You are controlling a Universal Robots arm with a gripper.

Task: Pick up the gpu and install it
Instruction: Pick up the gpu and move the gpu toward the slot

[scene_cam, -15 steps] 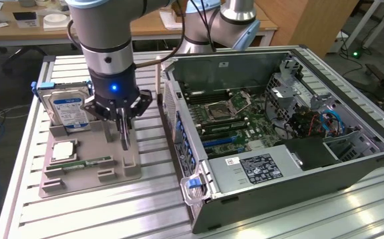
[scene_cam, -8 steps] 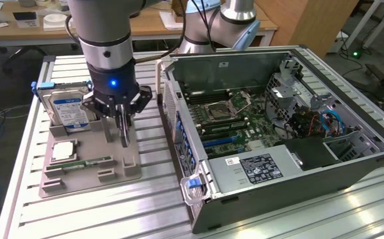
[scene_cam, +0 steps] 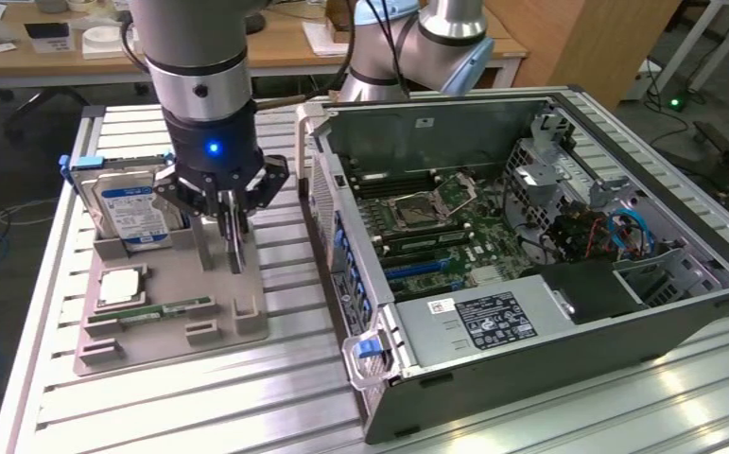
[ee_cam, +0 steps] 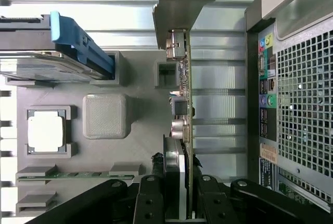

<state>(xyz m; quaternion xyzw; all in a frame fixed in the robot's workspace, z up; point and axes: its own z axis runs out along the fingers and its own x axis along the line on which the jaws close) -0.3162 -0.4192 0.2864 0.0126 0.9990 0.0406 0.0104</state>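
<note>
Exterior view, entries by size.

1. Slatted aluminium table (scene_cam: 149,416): carries everything listed.
2. Computer case (scene_cam: 616,350): at 3 o'clock of the frame, side panel off, motherboard (scene_cam: 427,227) exposed, no card standing in it.
3. Arm (scene_cam: 200,76): drops in from 12 o'clock, wrist vertical.
4. Grey parts tray (scene_cam: 163,333): at 9 o'clock of the case, just beside it.
5. Hard drive (scene_cam: 130,213): blue-labelled, upright in the tray, at 10 o'clock of the gripper.
6. gpu (scene_cam: 234,248): upright on edge over the tray's right edge, at 3 o'clock of the hard drive and well apart from the case interior. Seen edge-on in the wrist view, with the grey end bracket (ee_cam: 183,0) at the end far from the fingers (ee_cam: 151,203).
7. gripper (scene_cam: 231,227): narrowed almost closed, one finger against each face of the gpu, clamping it.
8. CPU (scene_cam: 122,284) and RAM stick (scene_cam: 163,310): flat in the tray at 7 o'clock of the gripper, untouched.

Step in hand: pick-up, grasp made, install not begun. Cannot tell whether the card's lower edge sits in its tray slot. Judged to call for a straight pull along the card's plane and a firm hold, clear of the hard drive and the case wall.
</note>
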